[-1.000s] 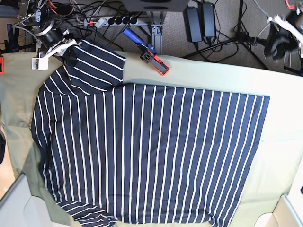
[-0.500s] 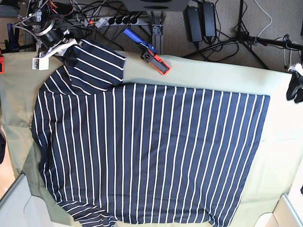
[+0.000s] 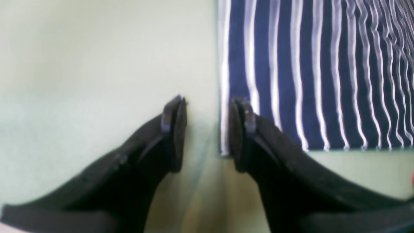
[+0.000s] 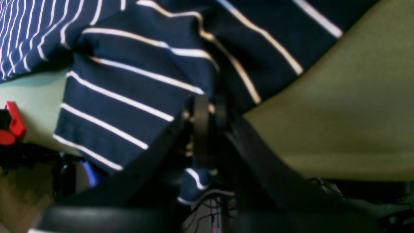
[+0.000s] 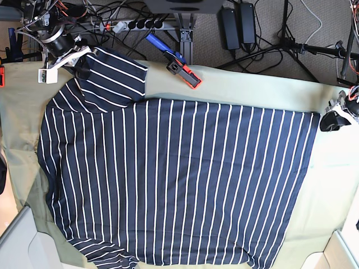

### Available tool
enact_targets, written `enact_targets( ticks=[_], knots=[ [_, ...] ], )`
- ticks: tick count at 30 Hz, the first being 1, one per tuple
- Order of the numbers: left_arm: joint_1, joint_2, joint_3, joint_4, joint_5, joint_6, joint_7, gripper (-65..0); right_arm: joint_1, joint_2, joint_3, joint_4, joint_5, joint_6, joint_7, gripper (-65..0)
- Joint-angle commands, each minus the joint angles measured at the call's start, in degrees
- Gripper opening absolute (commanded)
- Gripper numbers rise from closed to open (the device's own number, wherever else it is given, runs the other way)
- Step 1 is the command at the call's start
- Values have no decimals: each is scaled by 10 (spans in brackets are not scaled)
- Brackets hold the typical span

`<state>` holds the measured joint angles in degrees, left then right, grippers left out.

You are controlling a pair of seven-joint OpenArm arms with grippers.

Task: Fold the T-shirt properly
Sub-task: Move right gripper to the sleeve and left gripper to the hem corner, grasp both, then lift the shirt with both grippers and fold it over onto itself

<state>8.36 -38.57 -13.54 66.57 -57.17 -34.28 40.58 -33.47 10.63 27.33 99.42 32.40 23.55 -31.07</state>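
The navy T-shirt (image 5: 179, 179) with thin white stripes lies spread flat on the olive-green cloth (image 5: 336, 185). At the far left my right gripper (image 5: 80, 58) is shut on the upper sleeve, which folds over the shoulder. In the right wrist view, striped fabric (image 4: 136, 81) is pinched in that gripper (image 4: 207, 111). My left gripper (image 5: 327, 121) hovers at the shirt's far right hem corner. In the left wrist view it (image 3: 207, 129) stands open, and the shirt's edge (image 3: 223, 106) runs just inside the right finger (image 3: 241, 136).
A red-and-blue clamp (image 5: 179, 67) lies on the table's far edge. Behind it are a power strip (image 5: 137, 24) and cables. Grey bin corners show at the near left (image 5: 17, 241) and near right (image 5: 343, 252).
My left arm has swung down from beyond the table's far right edge to the shirt's hem corner. My right gripper and the sleeve have stayed in place.
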Motion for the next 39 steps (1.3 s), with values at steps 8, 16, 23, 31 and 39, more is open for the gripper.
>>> enact_targets(
  ticks=[8, 16, 23, 31, 39],
  knots=[
    [-6, -13, -3, -12, -73, -31, 43, -391, -2, 6, 3, 7, -5, -26, 7, -650],
    [-6, -12, 30, 3, -97, -57, 56, -391, -2, 6, 3, 7, -5, -26, 7, -650],
    [-6, -12, 79, 38, -72, -57, 55, -392, -2, 6, 3, 7, -5, -26, 6, -650],
    [-7, -11, 87, 40, -51, -57, 30, -601, -2, 6, 5, 7, -5, -26, 6, -650],
    [-7, -15, 87, 54, 0, -57, 13, -650, -4, 10, 12, 26, 6, -26, -68, -650]
  ],
)
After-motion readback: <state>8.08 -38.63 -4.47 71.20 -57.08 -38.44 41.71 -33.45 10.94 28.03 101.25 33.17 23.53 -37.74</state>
